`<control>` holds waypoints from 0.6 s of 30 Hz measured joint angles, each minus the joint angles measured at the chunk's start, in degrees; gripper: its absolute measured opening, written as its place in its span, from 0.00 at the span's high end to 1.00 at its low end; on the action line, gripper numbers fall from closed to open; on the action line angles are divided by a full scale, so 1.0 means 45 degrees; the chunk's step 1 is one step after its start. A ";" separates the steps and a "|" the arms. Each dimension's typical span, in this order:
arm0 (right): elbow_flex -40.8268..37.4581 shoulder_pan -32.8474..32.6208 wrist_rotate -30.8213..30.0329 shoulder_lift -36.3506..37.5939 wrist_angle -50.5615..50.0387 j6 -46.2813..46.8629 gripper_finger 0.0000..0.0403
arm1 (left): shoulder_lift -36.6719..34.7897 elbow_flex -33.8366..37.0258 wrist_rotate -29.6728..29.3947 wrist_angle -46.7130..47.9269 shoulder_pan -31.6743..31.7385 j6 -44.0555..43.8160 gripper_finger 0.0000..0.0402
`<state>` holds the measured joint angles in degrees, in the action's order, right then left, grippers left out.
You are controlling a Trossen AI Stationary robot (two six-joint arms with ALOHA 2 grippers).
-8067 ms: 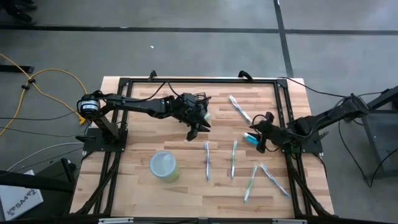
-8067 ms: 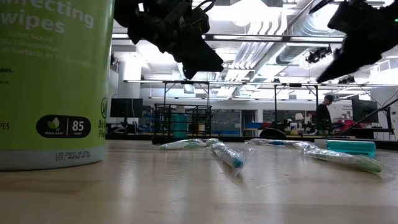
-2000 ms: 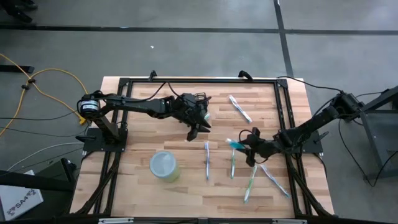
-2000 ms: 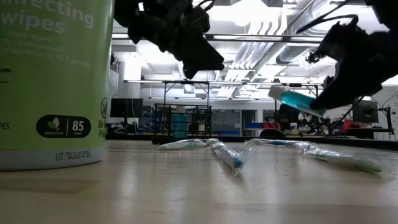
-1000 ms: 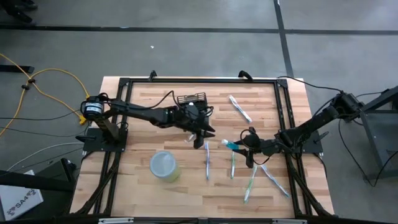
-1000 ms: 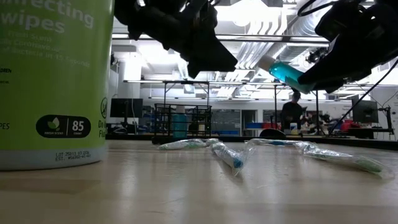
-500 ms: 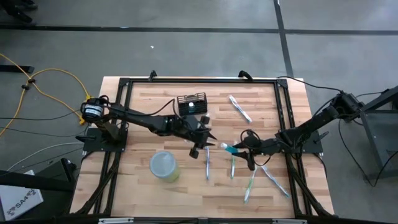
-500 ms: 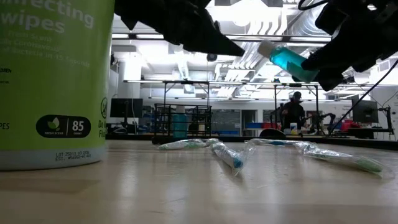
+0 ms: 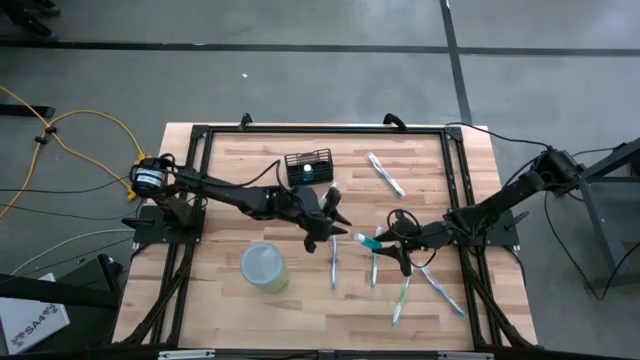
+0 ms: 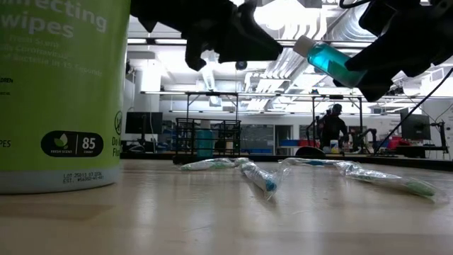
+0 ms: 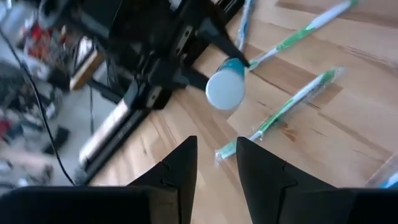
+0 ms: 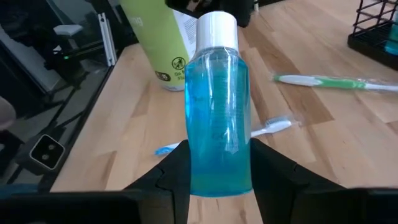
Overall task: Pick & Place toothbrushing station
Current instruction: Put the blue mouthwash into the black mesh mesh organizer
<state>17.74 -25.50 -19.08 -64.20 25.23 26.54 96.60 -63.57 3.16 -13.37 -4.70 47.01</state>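
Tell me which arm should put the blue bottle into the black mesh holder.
Left, after taking the bottle from the right gripper. The right gripper is shut on the blue bottle; the left gripper holds nothing, and it is nearer the black mesh holder.

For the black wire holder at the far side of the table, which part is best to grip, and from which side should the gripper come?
Grip one upper wall edge of the black wire holder, coming from straight above. It stands upright with its open top facing up, so one finger probably fits inside and one outside. The thin mesh wall suits a narrow pinch.

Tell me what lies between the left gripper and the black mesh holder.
High view: a pale toothbrush lies on the table between the left gripper and the black mesh holder.
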 joint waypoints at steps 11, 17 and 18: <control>0.0000 0.0003 0.0235 0.0000 0.0270 0.0137 0.69 | 0.0000 0.0000 0.0730 -0.0663 -0.0419 0.2845 0.74; 0.0000 0.0002 0.0281 0.0000 0.0355 0.0137 0.70 | -0.0005 -0.0005 0.0830 -0.0784 -0.0415 0.3265 0.73; 0.0000 0.0005 0.0283 0.0000 0.0357 0.0137 0.70 | -0.0005 -0.0005 0.0834 -0.0799 -0.0415 0.3327 0.73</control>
<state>17.74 -25.47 -17.80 -64.20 26.84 27.16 96.57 -63.59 6.92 -16.96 -6.57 61.98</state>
